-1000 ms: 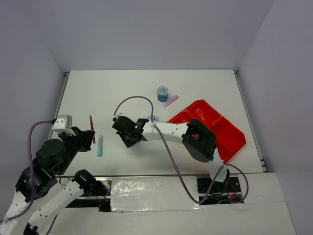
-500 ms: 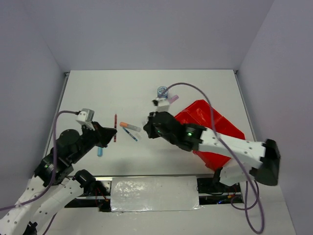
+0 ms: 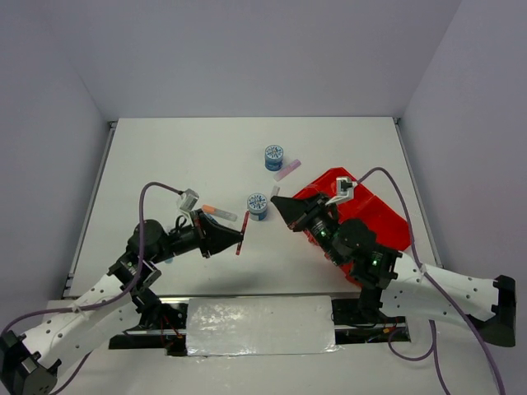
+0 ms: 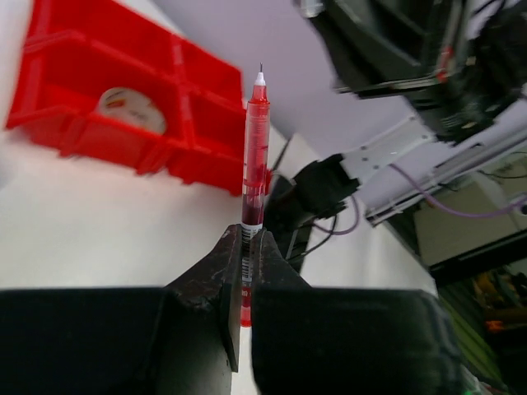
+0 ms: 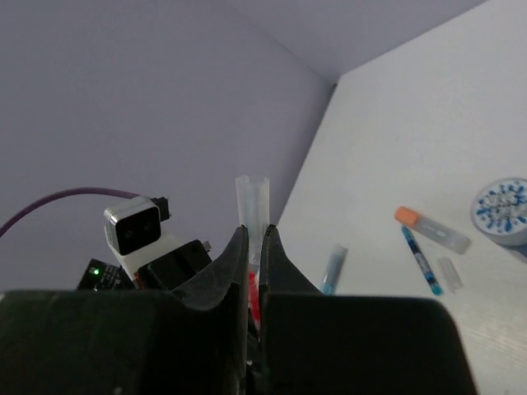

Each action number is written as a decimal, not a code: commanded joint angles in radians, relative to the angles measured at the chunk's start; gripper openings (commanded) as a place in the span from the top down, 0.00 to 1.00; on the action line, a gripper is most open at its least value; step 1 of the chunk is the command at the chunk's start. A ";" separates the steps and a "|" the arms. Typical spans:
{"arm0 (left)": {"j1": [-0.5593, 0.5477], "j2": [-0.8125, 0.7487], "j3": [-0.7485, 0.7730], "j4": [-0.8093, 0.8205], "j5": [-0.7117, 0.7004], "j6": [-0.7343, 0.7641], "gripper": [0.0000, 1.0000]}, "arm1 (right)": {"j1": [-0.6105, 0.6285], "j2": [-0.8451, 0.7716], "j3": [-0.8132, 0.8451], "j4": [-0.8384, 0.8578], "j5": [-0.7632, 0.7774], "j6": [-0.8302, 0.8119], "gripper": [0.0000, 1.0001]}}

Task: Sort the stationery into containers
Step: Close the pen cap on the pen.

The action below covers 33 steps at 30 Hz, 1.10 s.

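L gripper [image 4: 244,239]: closed on red pen [image 4: 255,156] nr its tail, tip up, off table.
R gripper [image 5: 254,234]: closed on clear tube [image 5: 252,197], aloft.
Risk: pen likely pivots/slips, long overhang; grippers near each other, may collide.
Count: rolls [image 3: 273,156] 2; pink stick [image 3: 286,170] 1; orange-tipped marker [image 5: 432,230] 1; blue pen [image 5: 418,259] 1; lt-blue pen [image 5: 332,267] 1; tape ring [image 4: 132,111] 1, in red tray [image 3: 394,226].

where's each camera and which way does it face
Top external: above, behind the bases, looking down at the table; left arm and right arm show.
Left wrist: rides the left arm, looks past the left gripper, shut on the red pen, at the red tray.
Right wrist: rides the right arm, looks past the right gripper, shut on a clear piece, at the left arm.
Shared: top and left wrist both show pen and tray.
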 commanded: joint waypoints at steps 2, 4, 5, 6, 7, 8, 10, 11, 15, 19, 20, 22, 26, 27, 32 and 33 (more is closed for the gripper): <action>-0.029 0.005 -0.010 0.220 0.070 -0.021 1.00 | 0.017 0.047 -0.010 0.298 -0.087 -0.065 1.00; -0.031 -0.005 -0.013 0.198 0.053 -0.015 1.00 | 0.018 0.079 0.002 0.320 -0.117 -0.082 1.00; -0.032 -0.014 -0.013 0.191 0.047 -0.012 1.00 | 0.024 0.090 0.008 0.334 -0.130 -0.090 1.00; -0.032 -0.017 -0.013 0.183 0.045 -0.010 1.00 | 0.029 0.109 0.025 0.332 -0.146 -0.097 1.00; -0.032 -0.020 -0.013 0.169 0.039 -0.009 1.00 | 0.035 0.119 0.031 0.332 -0.151 -0.112 1.00; -0.032 -0.028 -0.010 0.158 0.035 -0.003 1.00 | 0.041 0.125 0.042 0.332 -0.155 -0.119 1.00; -0.032 -0.032 -0.007 0.135 0.023 0.007 1.00 | 0.046 0.142 0.045 0.335 -0.166 -0.123 1.00; -0.032 -0.037 -0.005 0.131 0.021 0.008 1.00 | 0.047 0.146 0.043 0.342 -0.166 -0.123 1.00; -0.032 -0.045 -0.005 0.125 0.021 0.011 1.00 | 0.050 0.168 0.040 0.346 -0.172 -0.122 1.00; -0.032 -0.042 -0.005 0.105 0.003 0.013 1.00 | 0.050 0.182 0.054 0.342 -0.184 -0.125 1.00; -0.032 -0.042 -0.004 0.095 -0.004 0.014 1.00 | 0.050 0.185 0.057 0.342 -0.186 -0.125 1.00; -0.032 -0.042 -0.002 0.088 -0.011 0.019 1.00 | 0.050 0.188 0.063 0.334 -0.190 -0.129 1.00; -0.032 -0.051 -0.002 0.075 -0.027 0.022 1.00 | 0.050 0.194 0.057 0.328 -0.178 -0.128 1.00; -0.032 -0.054 -0.002 0.075 -0.028 0.022 1.00 | 0.050 0.195 0.056 0.328 -0.175 -0.128 1.00; -0.032 -0.061 0.000 0.063 -0.031 0.024 1.00 | 0.050 0.197 0.059 0.305 -0.154 -0.134 1.00; -0.032 -0.063 0.000 0.063 -0.030 0.024 1.00 | 0.050 0.197 0.059 0.303 -0.146 -0.140 1.00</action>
